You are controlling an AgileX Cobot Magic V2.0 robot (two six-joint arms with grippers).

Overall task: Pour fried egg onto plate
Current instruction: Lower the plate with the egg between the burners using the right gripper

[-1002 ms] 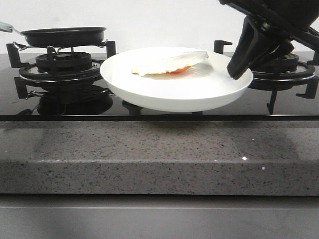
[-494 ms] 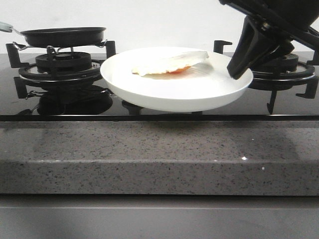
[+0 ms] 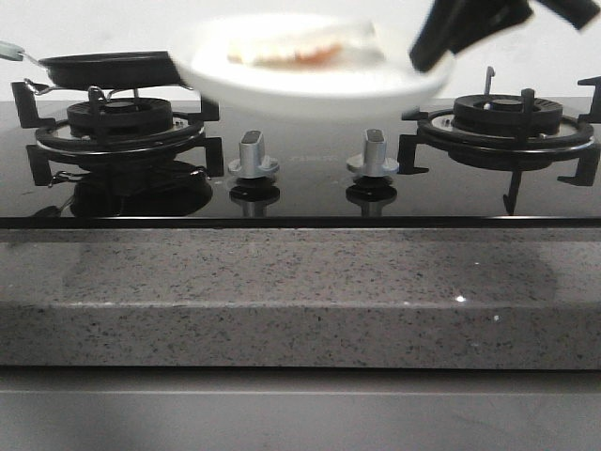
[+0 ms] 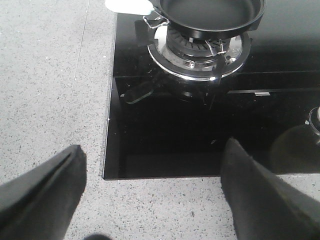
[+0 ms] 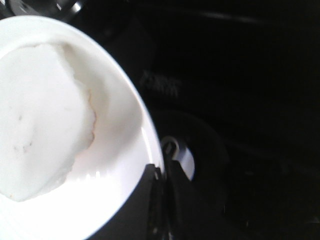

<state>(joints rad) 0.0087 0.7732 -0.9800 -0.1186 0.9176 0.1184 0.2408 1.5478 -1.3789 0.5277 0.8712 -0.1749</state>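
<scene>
On one plate (image 3: 310,85), one fried egg (image 3: 300,45).

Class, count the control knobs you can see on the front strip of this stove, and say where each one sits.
2. One knob stands left of centre, beside the left burner. The other knob stands right of centre, nearer the right burner. Both lie under the raised plate; none seems hidden.

Glossy black glass hob (image 3: 300,193), speckled matt stone counter (image 3: 300,301), smooth glossy white plate (image 3: 310,80).
</scene>
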